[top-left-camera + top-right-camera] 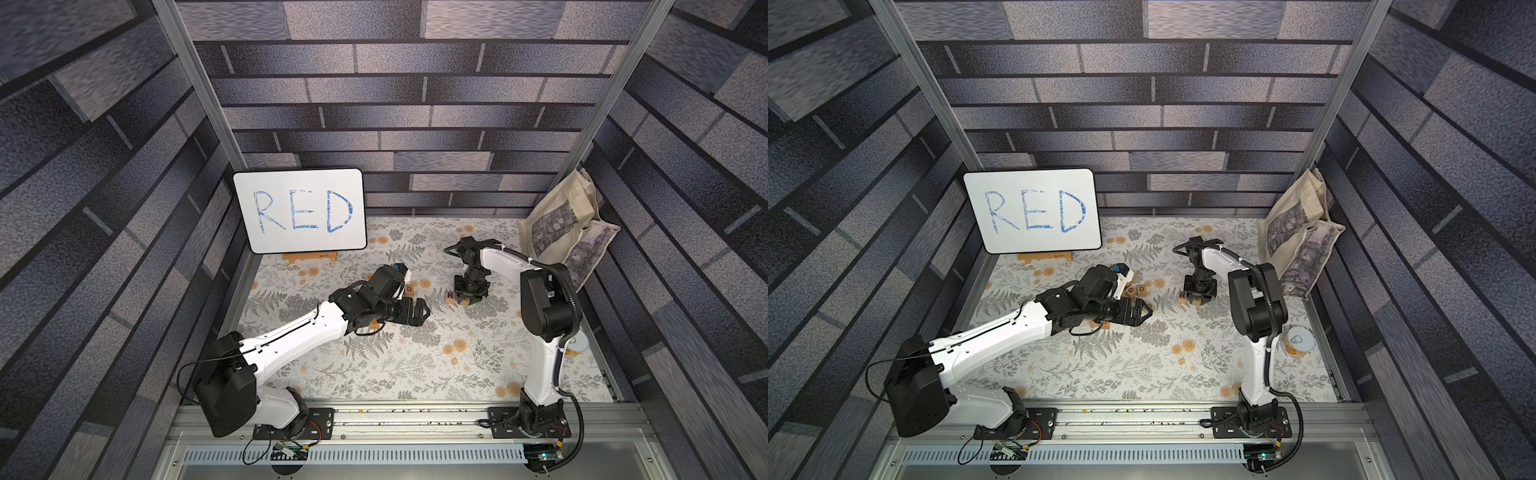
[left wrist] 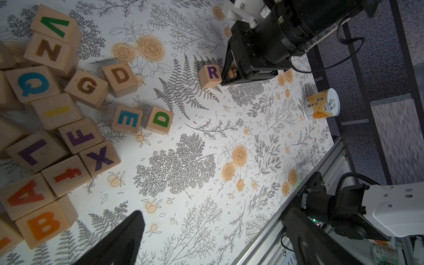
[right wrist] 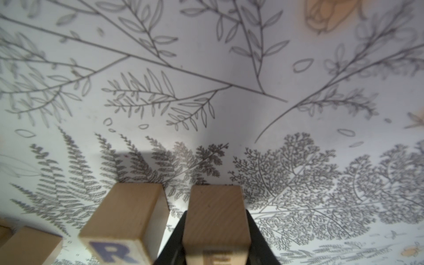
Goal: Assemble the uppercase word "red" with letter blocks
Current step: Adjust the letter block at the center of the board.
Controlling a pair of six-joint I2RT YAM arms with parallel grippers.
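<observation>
The purple R block (image 2: 211,75) stands on the floral table (image 2: 206,160); it also shows in both top views (image 1: 450,296) (image 1: 1182,295). Right beside it, a narrow gap away, a block with a brownish E (image 3: 216,213) sits between the fingers of my right gripper (image 3: 216,229), which are opening to let it go. That gripper points straight down (image 1: 467,297). The green D block (image 2: 160,119) lies next to a teal E block (image 2: 127,120), nearer the pile. My left gripper (image 2: 216,213) hovers open over bare table (image 1: 419,311), holding nothing.
A pile of several letter blocks (image 2: 46,114) lies under the left arm. A small can (image 2: 322,104) stands at the table's right edge. The white board reading RED (image 1: 299,210) leans at the back left, a tote bag (image 1: 565,232) at the back right.
</observation>
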